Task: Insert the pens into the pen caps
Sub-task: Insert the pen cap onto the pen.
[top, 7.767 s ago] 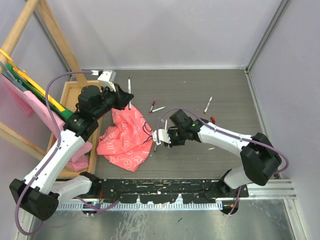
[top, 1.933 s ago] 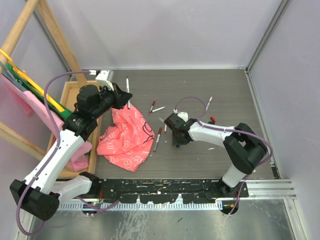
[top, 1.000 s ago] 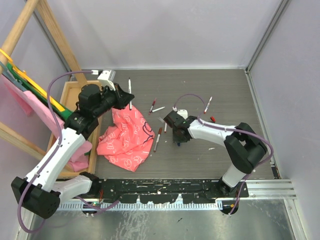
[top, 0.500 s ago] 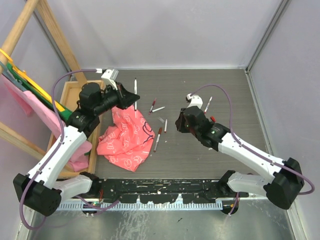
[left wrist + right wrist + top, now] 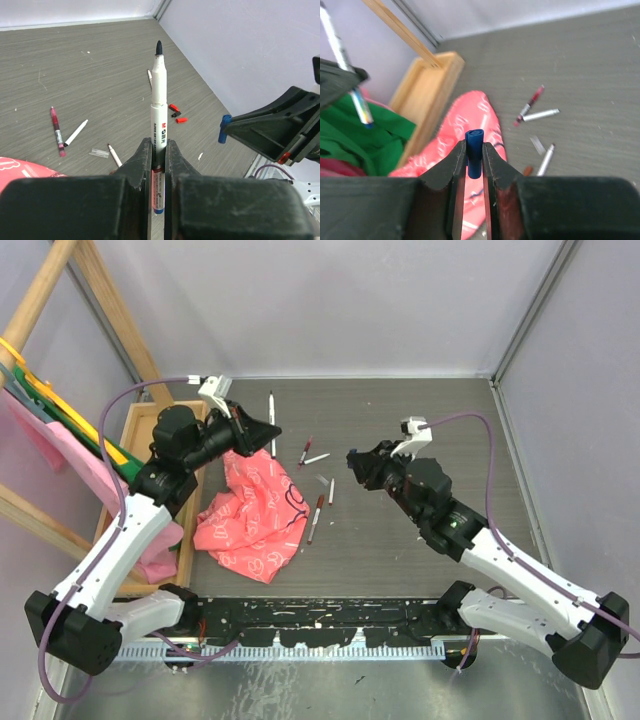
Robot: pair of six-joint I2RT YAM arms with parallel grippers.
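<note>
My left gripper (image 5: pixel 158 146) is shut on a white-barrelled pen (image 5: pixel 159 95) whose dark tip points away from the jaws. From above, that pen (image 5: pixel 271 410) sticks up past the left gripper (image 5: pixel 265 432) near the back left. My right gripper (image 5: pixel 474 148) is shut on a short blue pen cap (image 5: pixel 474 146), open end outward, raised above the table. The two grippers face each other with a gap between them. The left wrist view shows the blue cap (image 5: pixel 224 129) to the right of the pen. Loose pens (image 5: pixel 314 517) (image 5: pixel 317 458) lie on the table, and red caps (image 5: pixel 175 107) lie further right.
A crumpled pink patterned cloth (image 5: pixel 250 515) lies under and between the arms. A wooden tray (image 5: pixel 145 430) with pink and green fabric stands at the left edge. Grey walls close the back and right sides.
My right arm has lifted off the table and swung back to the right, carrying the blue cap and turning it toward the left gripper. The left gripper has tipped its pen slightly rightward.
</note>
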